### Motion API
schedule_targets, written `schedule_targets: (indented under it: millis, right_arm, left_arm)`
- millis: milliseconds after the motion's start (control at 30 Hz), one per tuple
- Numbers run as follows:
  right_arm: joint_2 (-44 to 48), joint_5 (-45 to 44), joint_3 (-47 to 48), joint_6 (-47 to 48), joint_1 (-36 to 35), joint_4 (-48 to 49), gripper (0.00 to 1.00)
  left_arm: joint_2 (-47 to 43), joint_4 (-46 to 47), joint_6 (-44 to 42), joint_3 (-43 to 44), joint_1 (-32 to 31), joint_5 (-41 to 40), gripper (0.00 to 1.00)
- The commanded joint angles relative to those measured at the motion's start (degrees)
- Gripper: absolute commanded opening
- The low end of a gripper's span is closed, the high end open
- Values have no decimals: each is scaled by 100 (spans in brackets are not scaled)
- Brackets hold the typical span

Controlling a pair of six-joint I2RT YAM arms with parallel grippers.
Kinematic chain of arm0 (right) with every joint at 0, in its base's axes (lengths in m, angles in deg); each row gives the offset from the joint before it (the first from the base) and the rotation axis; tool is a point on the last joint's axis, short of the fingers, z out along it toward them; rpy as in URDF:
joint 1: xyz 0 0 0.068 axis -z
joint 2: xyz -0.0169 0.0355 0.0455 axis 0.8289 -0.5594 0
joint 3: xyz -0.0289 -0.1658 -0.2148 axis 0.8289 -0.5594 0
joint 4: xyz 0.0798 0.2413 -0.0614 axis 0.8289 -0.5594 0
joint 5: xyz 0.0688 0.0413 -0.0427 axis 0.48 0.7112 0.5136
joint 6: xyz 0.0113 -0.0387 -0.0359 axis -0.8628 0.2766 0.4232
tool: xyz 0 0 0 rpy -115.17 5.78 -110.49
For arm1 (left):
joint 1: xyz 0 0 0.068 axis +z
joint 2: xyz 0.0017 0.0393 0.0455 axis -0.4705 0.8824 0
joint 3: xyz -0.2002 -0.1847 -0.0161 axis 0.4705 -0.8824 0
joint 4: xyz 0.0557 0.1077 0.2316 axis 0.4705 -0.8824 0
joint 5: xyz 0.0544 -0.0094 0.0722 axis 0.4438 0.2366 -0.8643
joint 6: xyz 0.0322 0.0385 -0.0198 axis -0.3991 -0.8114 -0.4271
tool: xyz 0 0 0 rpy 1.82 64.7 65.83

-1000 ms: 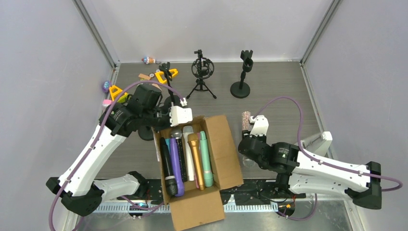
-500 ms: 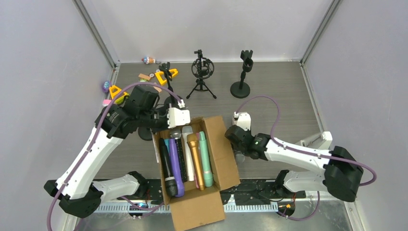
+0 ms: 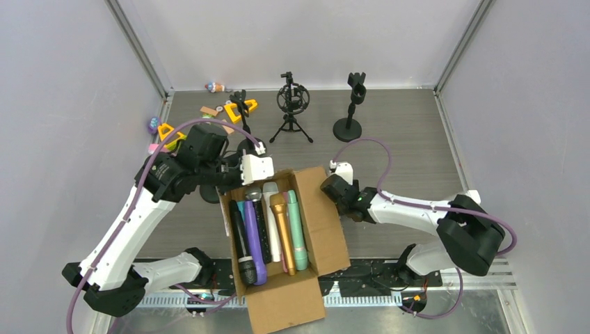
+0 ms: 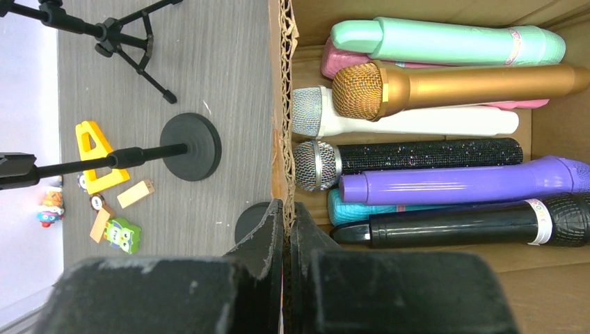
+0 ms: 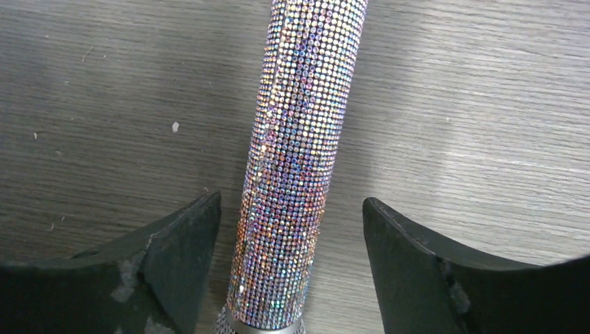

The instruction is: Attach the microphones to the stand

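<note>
Several microphones lie side by side in an open cardboard box point(image 3: 327, 223): mint point(image 4: 445, 42), pink point(image 4: 346, 64), gold point(image 4: 452, 83), white point(image 4: 417, 122), black glitter point(image 4: 417, 154), purple point(image 4: 473, 182), cyan point(image 4: 369, 207) and black point(image 4: 473, 223). My left gripper point(image 4: 285, 209) is shut on the box's far wall point(image 4: 282, 104). A silver-glitter microphone point(image 5: 299, 139) lies on the table between the spread fingers of my right gripper point(image 5: 292, 205), touching neither. The right gripper point(image 3: 341, 198) sits just right of the box. The clip-topped stand point(image 3: 351, 104) is at the back.
A tripod stand with a shock mount point(image 3: 291, 104) stands left of the clip stand. A third stand with a round base point(image 4: 191, 146) is near the box's far left corner. Small toys and yellow blocks point(image 3: 167, 132) lie at the back left. Grey walls close in both sides.
My right arm swung left toward the box with the silver-glitter microphone, and its jaws have opened off it. The left gripper kept its hold on the box wall.
</note>
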Motion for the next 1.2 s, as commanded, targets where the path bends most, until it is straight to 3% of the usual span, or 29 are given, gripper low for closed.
schedule_targets:
  millis: [0, 167, 333, 467, 600, 733, 867, 1033, 1167]
  right_arm:
    - [589, -29, 363, 159, -2, -475, 86]
    - [2007, -813, 946, 507, -4, -1360, 99]
    - [2489, -1019, 1784, 761, -1, -2087, 95]
    - [2550, -1181, 2370, 970, -126, -2301, 95]
    - [1775, -2131, 3690, 1186, -1462, -2723, 95]
    - [1209, -2544, 4450, 1166, -2137, -3141, 95]
    - [1545, -2627, 3948, 779, -2724, -2875, 95]
    - [975, -2892, 3528, 99, -3949, -2688, 99]
    - [600, -2975, 3166, -124, -4554, -2013, 91]
  left_arm:
    - [-156, 46, 220, -62, -40, 244, 0]
    - [-165, 57, 285, -50, -39, 206, 0]
    - [-156, 22, 299, 7, -37, 214, 0]
    - [-176, 1, 332, 34, -41, 193, 0]
    - [-196, 28, 364, 58, -41, 176, 0]
    - [-154, -24, 399, 131, -35, 168, 0]
    - [-161, -104, 400, 193, -35, 106, 0]
    - [-211, -42, 436, 112, -41, 94, 0]
    - [-152, -14, 500, 118, -35, 156, 0]
